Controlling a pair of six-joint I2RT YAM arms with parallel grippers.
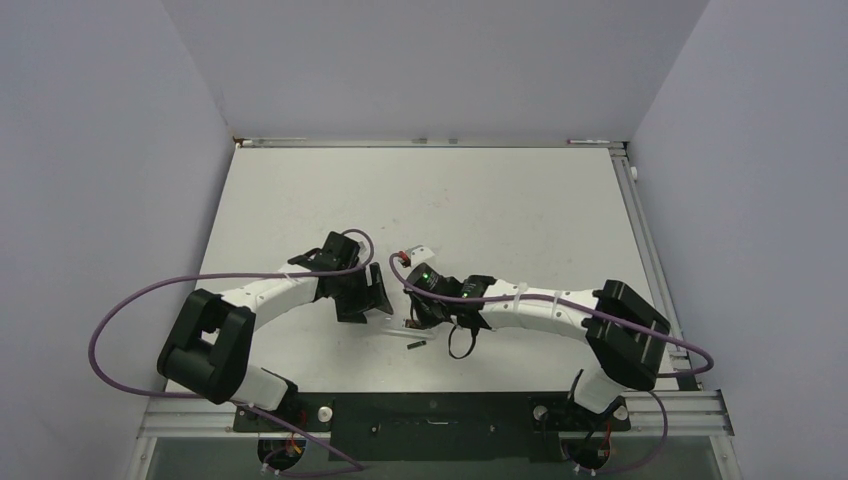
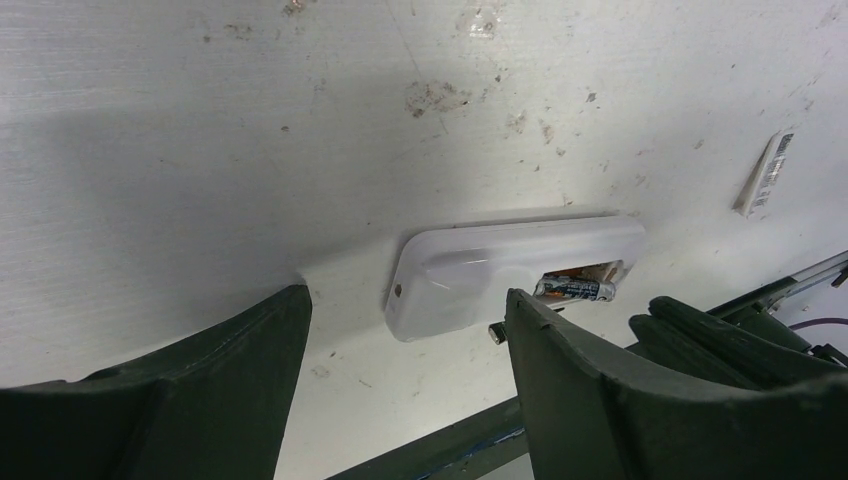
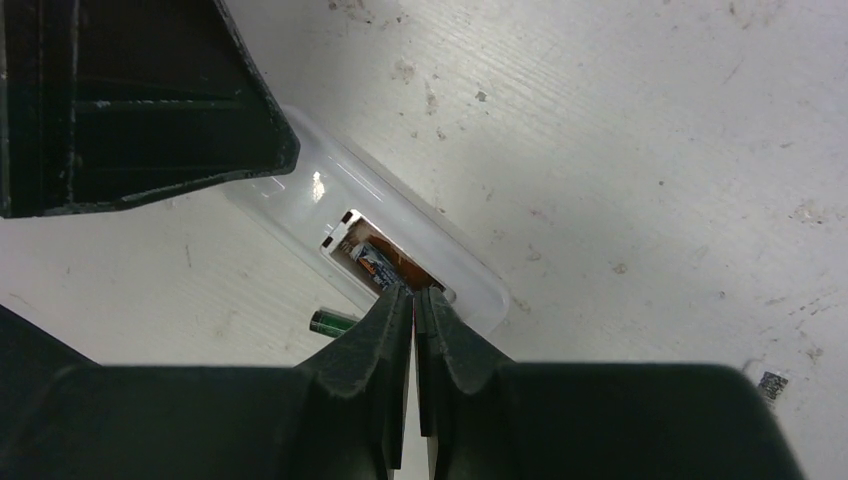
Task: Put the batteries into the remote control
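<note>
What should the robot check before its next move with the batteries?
1. Slot of the remote control faces up: ok.
2. First battery sits in the slot: ok; fully seated: cannot tell.
3. Second battery loaded: not ok, it lies on the table beside the remote.
4. Right end effector shut, tips at the slot: ok.
5. Left end effector open, straddling the remote's end: ok.

- Tabletop (image 1: 520, 200): white and matt, scuffed, with brownish stains and dark specks.
- Remote control (image 2: 480, 265): white, lying flat at lower centre of the left wrist view with its open slot facing up; one battery (image 2: 577, 290) sits inside the slot.
- Loose battery (image 3: 332, 322): dark, on the tabletop just beside the remote's long edge.
- Cover piece (image 2: 765, 172): small, white, with printed marks, at the right edge, apart from the remote.
</note>
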